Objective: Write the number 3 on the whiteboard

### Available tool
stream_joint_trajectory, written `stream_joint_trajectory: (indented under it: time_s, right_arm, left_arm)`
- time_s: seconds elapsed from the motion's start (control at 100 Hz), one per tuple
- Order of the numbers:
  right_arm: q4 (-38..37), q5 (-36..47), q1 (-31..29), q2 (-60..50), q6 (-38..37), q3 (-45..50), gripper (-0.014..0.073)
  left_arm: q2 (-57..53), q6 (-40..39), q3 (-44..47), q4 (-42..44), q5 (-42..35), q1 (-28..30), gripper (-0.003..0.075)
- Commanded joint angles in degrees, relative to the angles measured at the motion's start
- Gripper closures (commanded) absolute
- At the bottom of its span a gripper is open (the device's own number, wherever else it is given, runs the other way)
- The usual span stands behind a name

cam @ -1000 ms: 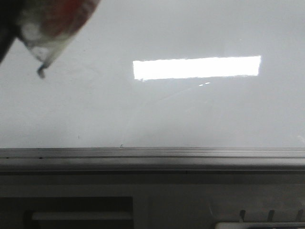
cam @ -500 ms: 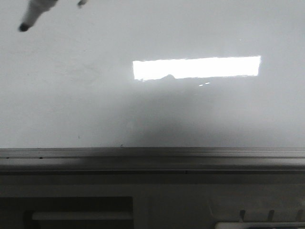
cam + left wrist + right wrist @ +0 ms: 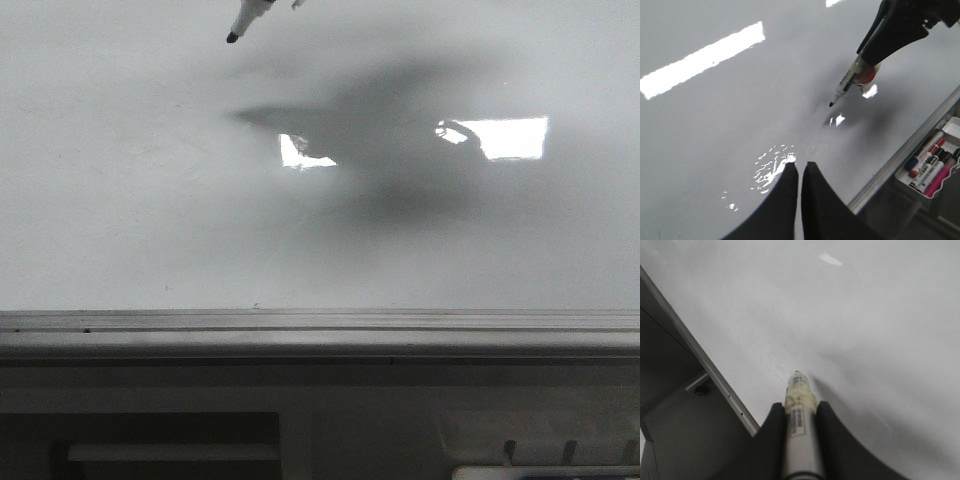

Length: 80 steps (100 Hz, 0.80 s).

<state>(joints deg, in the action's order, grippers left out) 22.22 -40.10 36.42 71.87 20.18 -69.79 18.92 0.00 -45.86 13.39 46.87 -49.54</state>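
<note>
Change: a second ago the marker filled the top-left corner of the front view, blurred and very close; half a second ago it was smaller, at the top left; now only its black tip shows at the top edge, further toward the middle, with a broad arm shadow fallen across the light reflection.
Meaning: I read this as the pen being carried out over the board to a starting spot; writing has not begun.
Whiteboard: the whiteboard lies flat and glossy, its grey metal edge rail along the near side.
Number 3: no stroke of it visible anywhere on the board in any view; the surface looks bare apart from glare and faint smudges.
Right pincer: the right pincer is closed narrow on the marker's barrel, tip pointing down at the board.
Tip contact: from the left wrist view the tip seems just above the surface, not touching; hard to be sure.
Left pincer: the left pincer has its fingers nearly together, holding nothing, poised over the board well apart from the pen.
Off-board: a tray of spare markers sits just beyond the rail.
</note>
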Motion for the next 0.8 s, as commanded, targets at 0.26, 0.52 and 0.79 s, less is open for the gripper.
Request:
stream_joint_trajectory:
  time_s: [0.26,0.52,0.79]
  right_arm:
    - [-6.67,8.64,-1.12,-0.84,-5.64,-2.09,0.0640]
    - [-13.02,6.42,-2.99,-0.84,-11.36,-2.09,0.0640]
    - [-13.02,6.15,-2.99,-0.24,-11.36,-2.09,0.0640]
  left_arm:
    - [0.69,-0.75,-0.50,-2.35,-6.33,-0.26,0.0741]
    - [0.69,-0.75,-0.50,-2.95,-6.42,-0.26,0.0741]
    - [0.80,-0.75,-0.50,-3.30,-8.30,-0.26,0.0741]
